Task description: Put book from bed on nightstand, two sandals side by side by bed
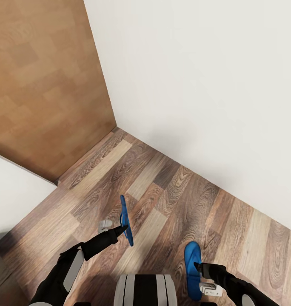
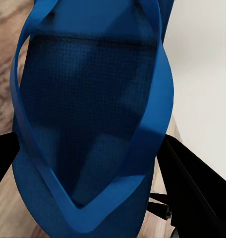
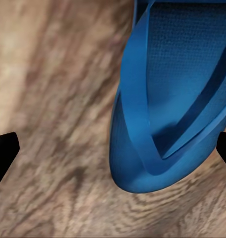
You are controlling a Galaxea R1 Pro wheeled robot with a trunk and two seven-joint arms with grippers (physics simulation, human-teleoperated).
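No readable text, labels, nos. or signs anywhere. The blue sandals [image 1: 126, 219] carry no visible brand, & floor [image 1: 171, 191] & wall [image 1: 205, 85] are plain.

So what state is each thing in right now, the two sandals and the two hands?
Left sandal: turned on edge, off the floor, gripped by the left hand.
Right sandal: strap side up; resting on the floor or just above it, can't tell.
Left hand: closed on the left sandal.
Right hand: fingers wide apart at the right sandal.
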